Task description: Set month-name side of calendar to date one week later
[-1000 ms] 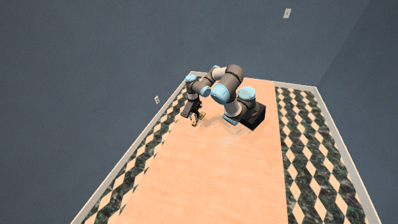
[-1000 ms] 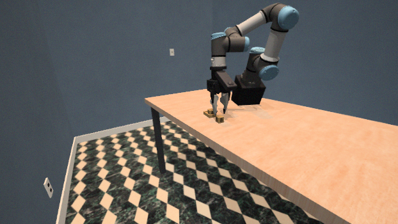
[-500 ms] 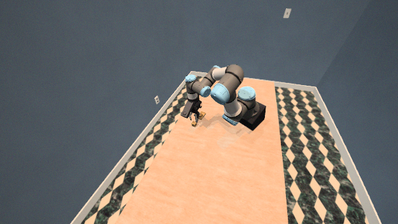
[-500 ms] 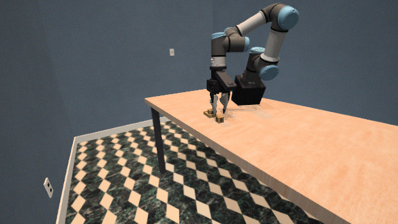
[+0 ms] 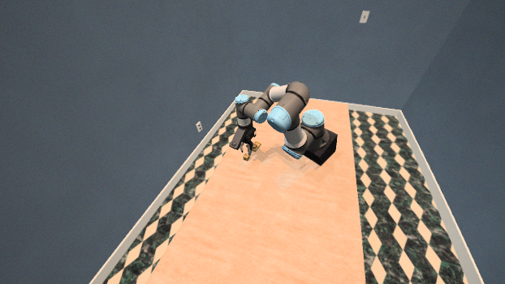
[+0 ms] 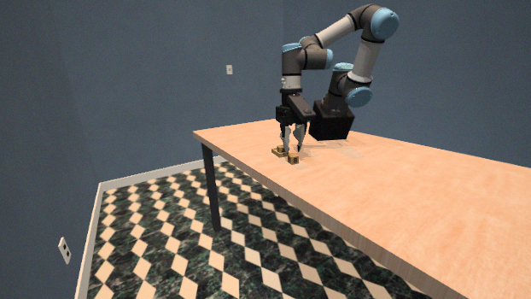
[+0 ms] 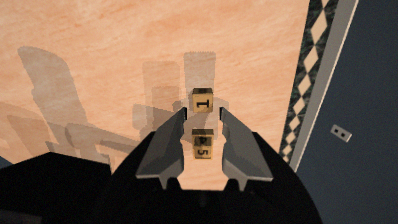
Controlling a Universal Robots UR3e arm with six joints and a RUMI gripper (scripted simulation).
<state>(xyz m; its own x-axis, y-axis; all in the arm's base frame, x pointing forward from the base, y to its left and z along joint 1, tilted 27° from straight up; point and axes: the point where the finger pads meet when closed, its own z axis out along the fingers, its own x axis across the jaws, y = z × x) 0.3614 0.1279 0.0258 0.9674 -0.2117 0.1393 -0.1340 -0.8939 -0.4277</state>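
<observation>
Calendar (image 5: 255, 150) (image 6: 276, 152), cube reading 1 (image 5: 246, 157) (image 6: 293, 159) (image 7: 202, 103), cube reading 5 (image 7: 202, 151)

A plain room of unclear kind, perhaps a lab, with a robot arm (image 5: 298, 95) (image 6: 369, 57) on a wooden desk (image 5: 264, 227) (image 6: 405, 184), blue walls and diamond-patterned flooring.

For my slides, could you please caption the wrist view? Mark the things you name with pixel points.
Open gripper (image 7: 203, 108) above two digit cubes, one showing 1 (image 7: 202, 103), another 5 (image 7: 203, 151).

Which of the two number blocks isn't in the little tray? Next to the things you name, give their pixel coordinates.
The cube (image 5: 246, 157) (image 6: 293, 160) (image 7: 202, 101) with a 1 on top: it sits directly on the tabletop (image 5: 264, 211) (image 6: 405, 184) (image 7: 100, 30), while the other rests in the tray (image 6: 278, 153).
</observation>
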